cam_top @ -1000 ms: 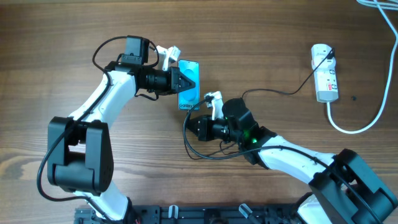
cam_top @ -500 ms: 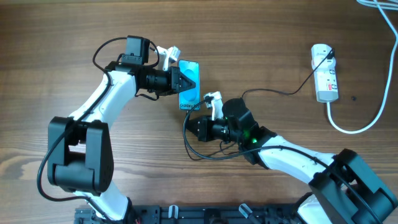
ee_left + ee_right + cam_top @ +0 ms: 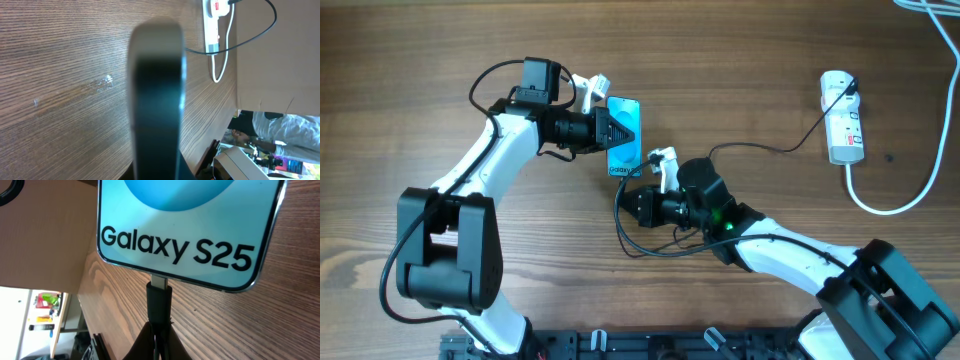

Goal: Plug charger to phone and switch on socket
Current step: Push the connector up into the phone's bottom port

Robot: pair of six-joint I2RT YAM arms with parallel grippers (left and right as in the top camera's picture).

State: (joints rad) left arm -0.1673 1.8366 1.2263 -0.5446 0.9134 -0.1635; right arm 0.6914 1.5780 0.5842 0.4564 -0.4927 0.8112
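Observation:
The phone with its teal screen is held off the table, with my left gripper shut on its sides. The left wrist view shows the phone edge-on, filling the middle. My right gripper is shut on the charger's black plug, directly below the phone. The plug's metal tip meets the port in the phone's bottom edge, and a short piece of it still shows. The charger's thin black cable runs to the white socket at the far right. I cannot read the state of the socket's switch.
A thicker white cord curves from the socket toward the table's right edge. The black cable loops under my right arm. Both arms crowd the table's middle. The socket also shows at the top of the left wrist view.

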